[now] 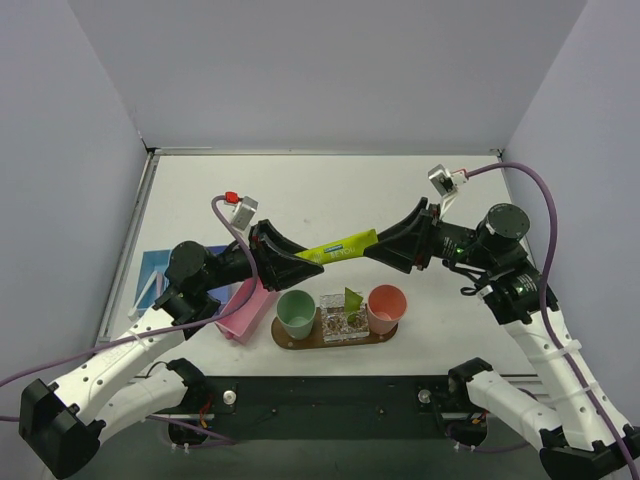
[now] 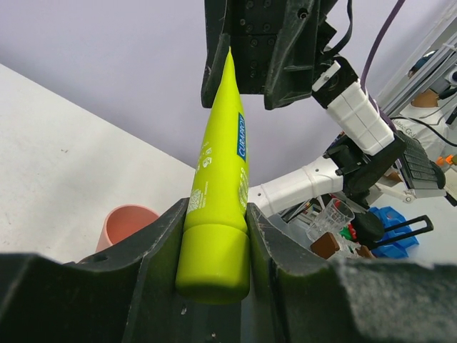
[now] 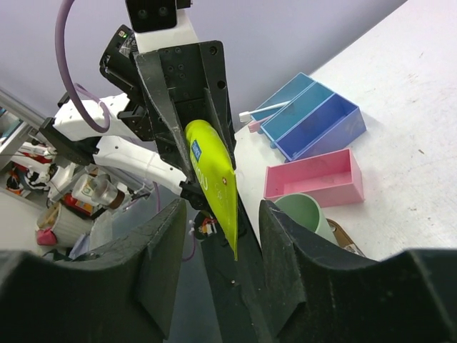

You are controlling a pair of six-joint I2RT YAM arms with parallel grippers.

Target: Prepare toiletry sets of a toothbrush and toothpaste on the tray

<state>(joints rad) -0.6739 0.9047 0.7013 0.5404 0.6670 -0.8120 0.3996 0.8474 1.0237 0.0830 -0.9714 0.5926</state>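
A yellow-green toothpaste tube (image 1: 340, 245) hangs in the air between my two grippers, above the brown oval tray (image 1: 290, 342). My left gripper (image 1: 300, 262) is shut on its cap end, seen close in the left wrist view (image 2: 214, 236). My right gripper (image 1: 378, 243) is open around the flat tail end. In the right wrist view its fingers (image 3: 164, 236) stand apart on both sides of the tube (image 3: 211, 168) without touching it. A slim pale and pink stick (image 3: 258, 112), possibly the toothbrush, lies by the blue bin (image 3: 314, 118).
On the tray stand a green cup (image 1: 296, 313), a clear glass (image 1: 340, 318) with a green item in it, and a salmon cup (image 1: 386, 308). A pink bin (image 1: 245, 310) and the blue bin (image 1: 150, 280) lie left of the tray. Grey walls enclose the table.
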